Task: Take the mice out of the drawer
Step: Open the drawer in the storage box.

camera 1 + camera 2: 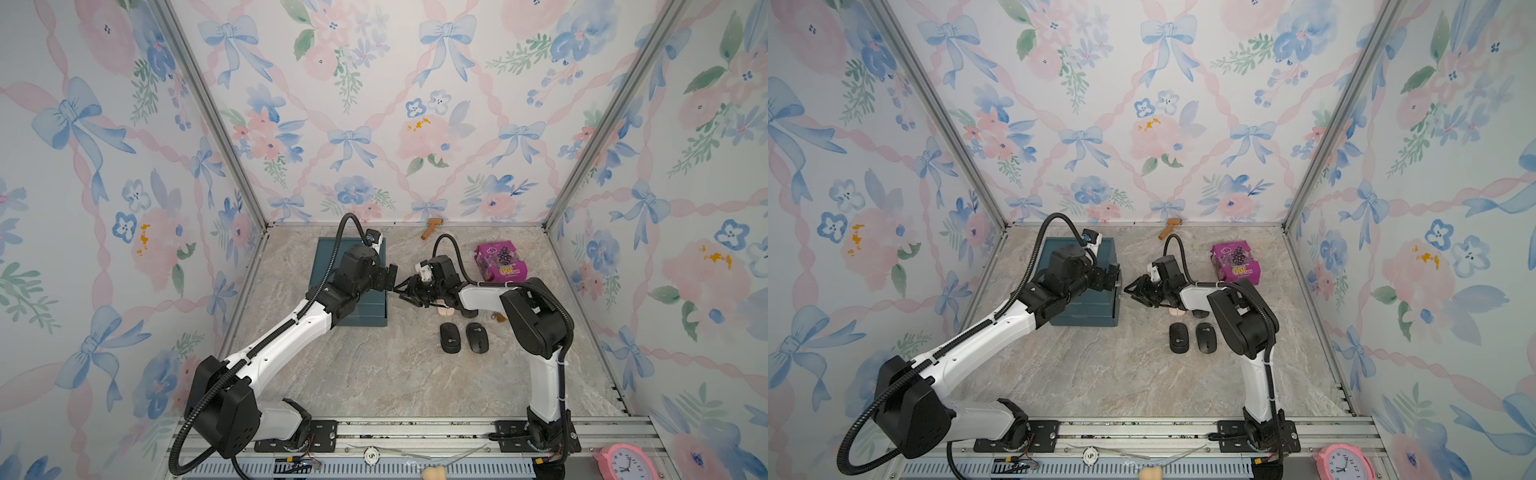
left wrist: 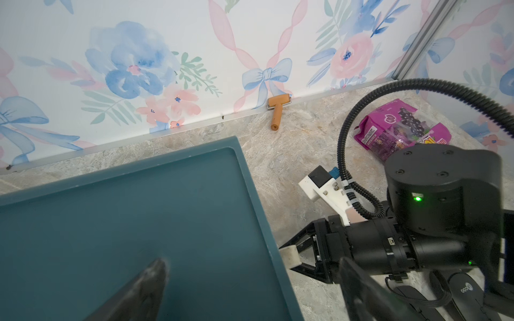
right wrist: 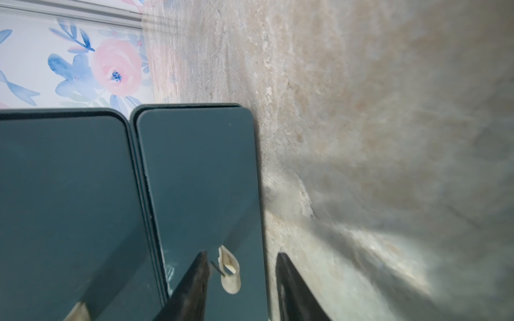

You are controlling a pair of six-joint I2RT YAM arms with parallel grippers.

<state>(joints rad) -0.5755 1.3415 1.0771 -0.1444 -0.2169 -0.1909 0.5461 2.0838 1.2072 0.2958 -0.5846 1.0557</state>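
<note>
The fingers [image 3: 194, 278] of your right gripper [image 3: 242, 255] stand partly apart on either side of the cream pull tab [image 3: 229, 271] on the teal drawer front [image 3: 200, 180] nearest the table [image 3: 361, 111]. One finger is just beside the tab, the other is clear of it, and nothing is gripped. In both top views the gripper points toward 9 o'clock at the drawer cabinet [image 1: 328, 257], whose fronts look flush. What lies inside cannot be seen.

Your left gripper [image 2: 253, 261] hangs at the cabinet's 3 o'clock edge with its jaws wide. One finger is over the top, the other is off the edge, and it holds nothing. Whether it touches the top cannot be told.

At 5 o'clock from the right gripper, a black mouse [image 1: 450, 337] and a second black mouse [image 1: 477, 337] lie side by side on the table, slightly apart. A pink mouse [image 1: 446, 309] lies just toward 12 o'clock from them, partly hidden beneath your right arm.

A purple snack bag [image 1: 500, 262] sits at 2 to 3 o'clock from the gripper. A wooden-handled roller [image 1: 432, 228] rests by the back wall at 12 o'clock.
</note>
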